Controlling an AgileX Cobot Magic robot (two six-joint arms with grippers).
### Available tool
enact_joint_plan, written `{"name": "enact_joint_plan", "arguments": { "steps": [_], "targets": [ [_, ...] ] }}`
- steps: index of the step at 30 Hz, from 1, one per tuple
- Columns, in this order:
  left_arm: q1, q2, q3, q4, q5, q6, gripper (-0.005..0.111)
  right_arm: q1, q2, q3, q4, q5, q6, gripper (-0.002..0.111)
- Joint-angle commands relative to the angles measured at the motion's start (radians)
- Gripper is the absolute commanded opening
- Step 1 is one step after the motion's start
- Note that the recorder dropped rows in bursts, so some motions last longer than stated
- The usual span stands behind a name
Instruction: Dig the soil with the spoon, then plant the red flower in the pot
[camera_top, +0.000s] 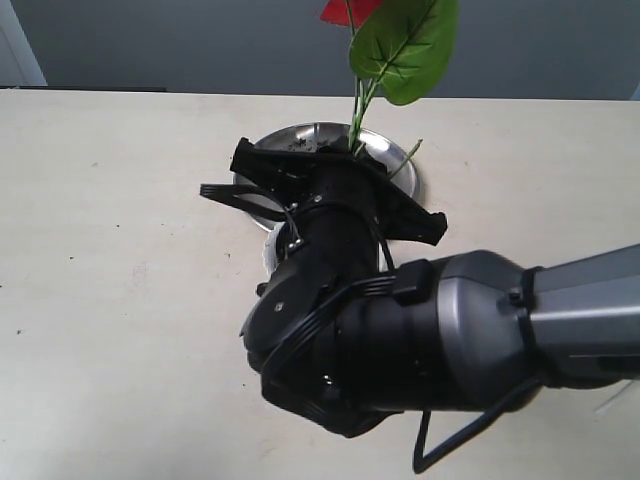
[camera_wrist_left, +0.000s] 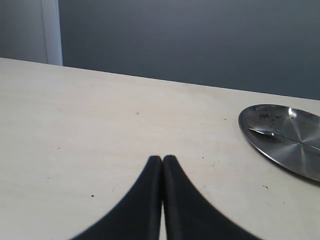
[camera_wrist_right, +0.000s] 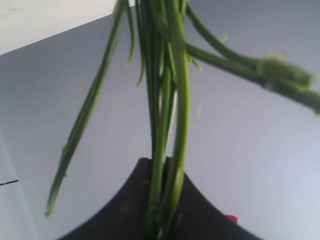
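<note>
- The exterior view shows the right gripper (camera_top: 352, 150) reaching over the round steel plate (camera_top: 300, 135) on the pale table (camera_top: 110, 230), with the red flower (camera_top: 400, 40) rising out of it; the arm hides most of the plate and whatever stands beneath the wrist.
- The left wrist view shows no spoon in the steel plate (camera_wrist_left: 300, 150), only dark reflections running across the dish.
- The right wrist view shows the right gripper (camera_wrist_right: 162, 200) clamped on the bundle of green stems (camera_wrist_right: 165, 125).
- The flower's long axis stands nearly upright, the stems leaning slightly, with the big green leaf (camera_top: 410, 45) and a red bloom (camera_top: 350, 10) at the top.
- The left gripper (camera_wrist_left: 162, 159) has its fingers pressed together with nothing between them, well above bare table (camera_wrist_left: 100, 125).
- No writing is legible in any view.
</note>
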Motion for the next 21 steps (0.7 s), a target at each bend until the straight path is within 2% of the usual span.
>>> {"name": "enact_joint_plan", "arguments": {
  "steps": [1, 21],
  "targets": [
    [0.002, -0.005, 0.002, 0.002, -0.015, -0.001, 0.000, -0.008, -0.008, 0.003, -0.021, 0.020, -0.017, 0.001],
    [0.002, -0.005, 0.002, 0.002, -0.015, -0.001, 0.000, -0.066, -0.004, 0.003, -0.040, 0.019, -0.038, 0.001]
  ]
}}
